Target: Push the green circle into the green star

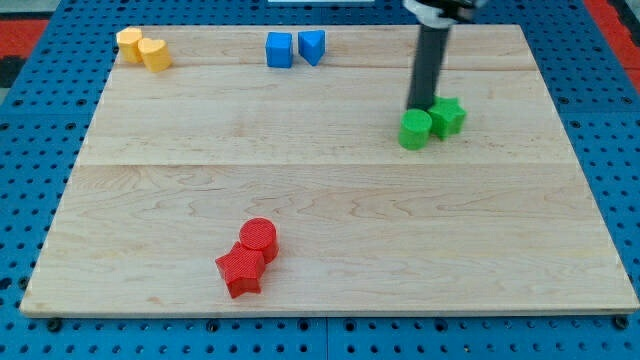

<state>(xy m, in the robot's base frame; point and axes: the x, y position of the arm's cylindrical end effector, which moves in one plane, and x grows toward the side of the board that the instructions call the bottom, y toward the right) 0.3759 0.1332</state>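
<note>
Nearest the camera sit a red star and red circle, untouched. My tip, a bare rod with nothing to open or close, rests just behind the green circle, which already touches the green star at far right, so the push looks done.

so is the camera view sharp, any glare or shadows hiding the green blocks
Camera view: evenly lit, sharp, no glare on the board; soft shadows only; my tip sits just above the green circle, which touches the green star; the rod's top is cropped.
</note>
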